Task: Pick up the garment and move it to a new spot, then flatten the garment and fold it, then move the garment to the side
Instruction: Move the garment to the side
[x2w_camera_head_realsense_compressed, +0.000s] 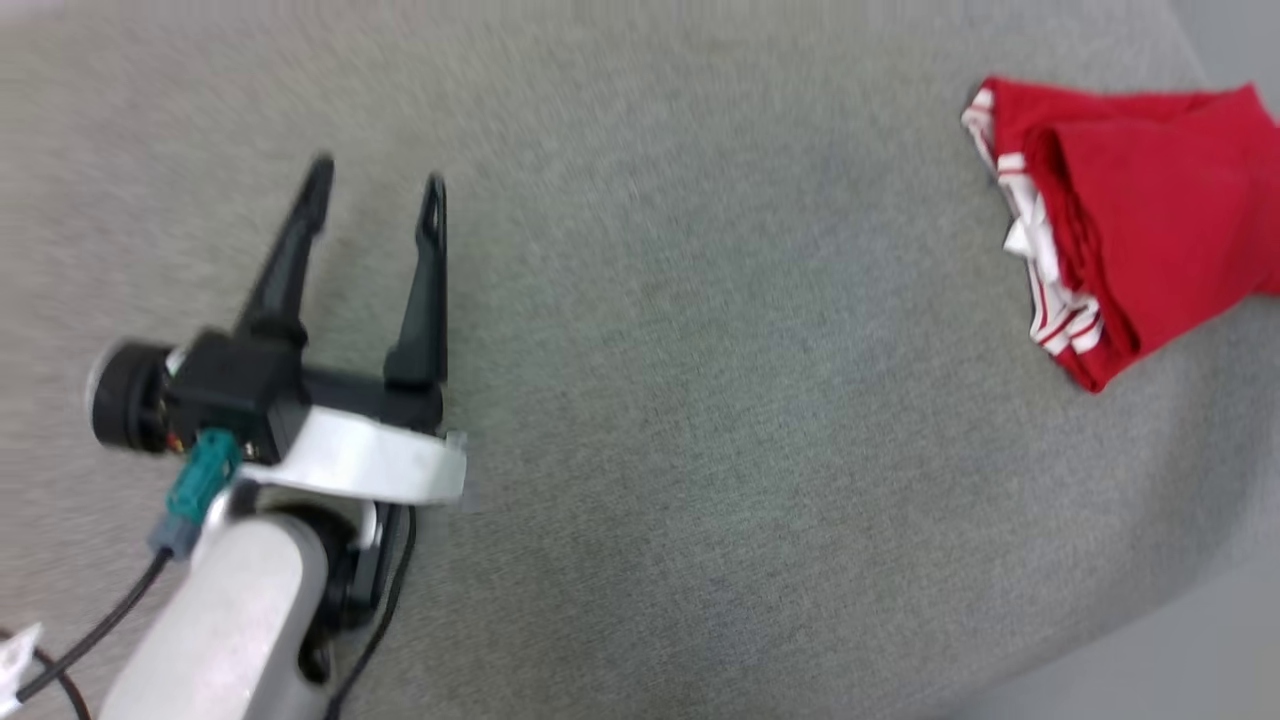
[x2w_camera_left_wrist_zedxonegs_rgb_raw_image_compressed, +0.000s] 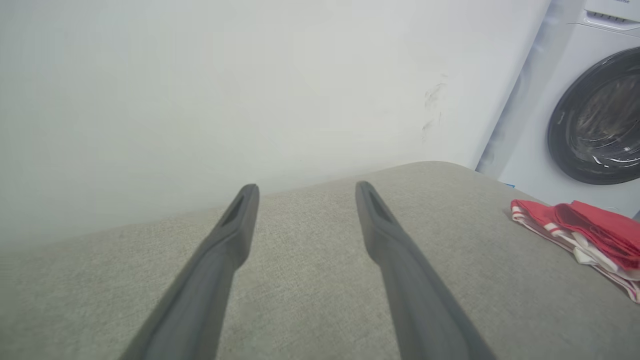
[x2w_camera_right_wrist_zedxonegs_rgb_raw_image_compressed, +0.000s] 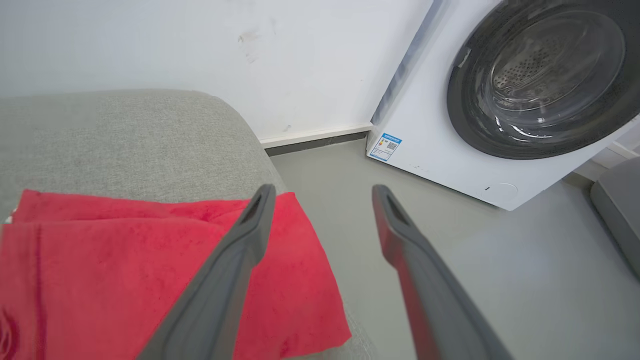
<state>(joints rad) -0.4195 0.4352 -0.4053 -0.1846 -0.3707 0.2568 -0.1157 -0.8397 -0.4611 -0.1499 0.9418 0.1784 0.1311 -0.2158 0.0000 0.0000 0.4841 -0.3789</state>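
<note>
I have the right jaws spread wide and gripping nothing. One finger hangs over the garment (x2w_camera_right_wrist_zedxonegs_rgb_raw_image_compressed: 125, 270) and the other is past the cloth, on the washing machine (x2w_camera_right_wrist_zedxonegs_rgb_raw_image_compressed: 500, 100) side, with bare floor (x2w_camera_right_wrist_zedxonegs_rgb_raw_image_compressed: 345, 200) beneath it. The left jaws are just as wide apart and also empty. They hover well above the grey surface (x2w_camera_head_realsense_compressed: 700, 400), well apart from the garment and on the side of it away from the washing machine.

The garment lies folded into a thick red bundle on the corner of the surface nearest the washing machine. Its striped white trim shows along the edge facing away from the machine. To me the job looks close to finished.

My main worry is the edge. Part of the cloth seems to lap over the rounded corner toward the washing machine. If I pull the right arm back carelessly, the finger above the fabric could snag a layer and drag the bundle onto the floor. The fold also looks loose and puffy, so a light brush could open it. The head view is smeared, which makes my sense of clearance poor.

My count is one garment, one surface, one washing machine, and two sets of jaws with four fingers in all.
</note>
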